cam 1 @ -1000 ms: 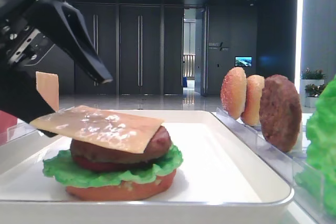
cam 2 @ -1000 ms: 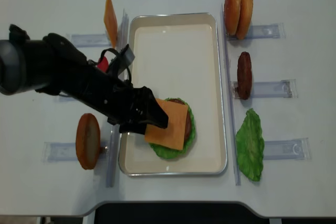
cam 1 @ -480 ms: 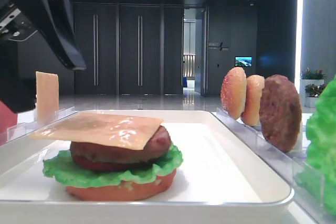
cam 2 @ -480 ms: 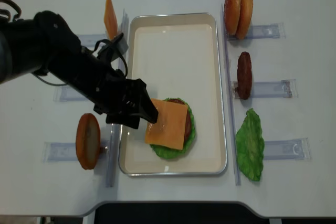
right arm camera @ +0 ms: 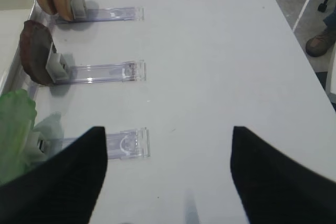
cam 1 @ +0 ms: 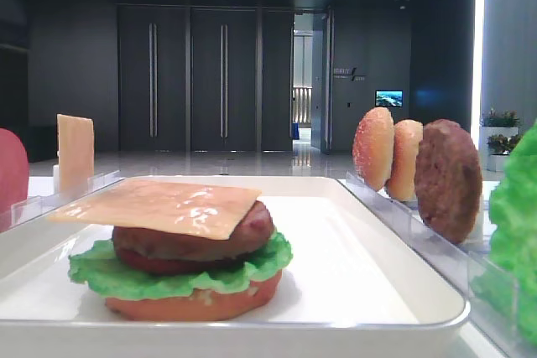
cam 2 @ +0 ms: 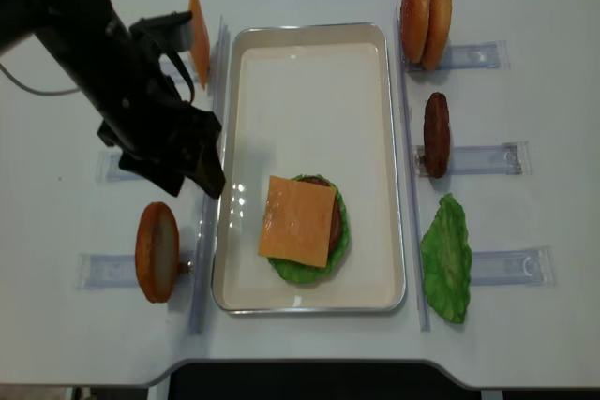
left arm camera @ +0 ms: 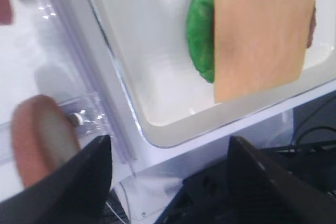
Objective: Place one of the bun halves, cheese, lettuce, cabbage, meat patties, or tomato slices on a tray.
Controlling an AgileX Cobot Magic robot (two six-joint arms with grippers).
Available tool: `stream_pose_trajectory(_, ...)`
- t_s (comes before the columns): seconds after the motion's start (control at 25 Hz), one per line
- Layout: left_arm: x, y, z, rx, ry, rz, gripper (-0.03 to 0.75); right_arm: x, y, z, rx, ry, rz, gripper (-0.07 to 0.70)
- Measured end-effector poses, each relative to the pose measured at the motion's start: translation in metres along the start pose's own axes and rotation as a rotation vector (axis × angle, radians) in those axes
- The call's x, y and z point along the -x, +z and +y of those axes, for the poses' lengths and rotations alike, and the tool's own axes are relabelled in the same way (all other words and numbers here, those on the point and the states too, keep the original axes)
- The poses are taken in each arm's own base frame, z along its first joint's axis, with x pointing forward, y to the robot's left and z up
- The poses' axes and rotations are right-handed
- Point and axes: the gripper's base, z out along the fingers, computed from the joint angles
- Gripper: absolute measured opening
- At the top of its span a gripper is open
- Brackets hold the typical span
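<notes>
We judge the cheese step done. The cheese point(cam 2: 298, 221) lies flat on top of the stack at the near end of the tray point(cam 2: 309, 63), one corner overhanging toward the tray's left rim. Under it, in the low side view, we see a meat patty point(cam 1: 252, 236), a red layer that is probably tomato, ruffled lettuce point(cam 1: 92, 270) and the bun base point(cam 1: 197, 303). Nothing touches the cheese.

Our left claw point(cam 2: 192, 170) hangs over the bench just left of the tray, released and carrying nothing; its own camera shows two dark fingers standing wide apart with only the tray edge between them. Our right claw point(right arm camera: 168, 174) hovers over bare bench well right of the tray, fingers spread and likewise empty.

What seems left, in our judgement, is the top bun. Left of the tray a bun half point(cam 2: 157, 251) stands in its rack, and a spare cheese slice point(cam 2: 197, 23) stands farther back. Right of the tray stand two more bun halves point(cam 2: 425, 9), a spare patty point(cam 2: 436, 134) and a lettuce leaf point(cam 2: 447, 258).
</notes>
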Motion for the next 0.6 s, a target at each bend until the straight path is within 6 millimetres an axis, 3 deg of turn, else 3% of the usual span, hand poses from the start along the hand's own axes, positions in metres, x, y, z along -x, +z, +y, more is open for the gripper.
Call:
stream_pose_trajectory(0.24, -0.002, -0.029, 0.001, 0.087, 0.009, -0.093, 0.519, 0.0, 0.0, 0.0, 0.0, 0.0, 0.0, 0.476)
stream_pose_trajectory(0.6, -0.002, -0.032, 0.009, 0.162, 0.027, -0.099, 0.519, 0.0, 0.0, 0.0, 0.0, 0.0, 0.0, 0.476)
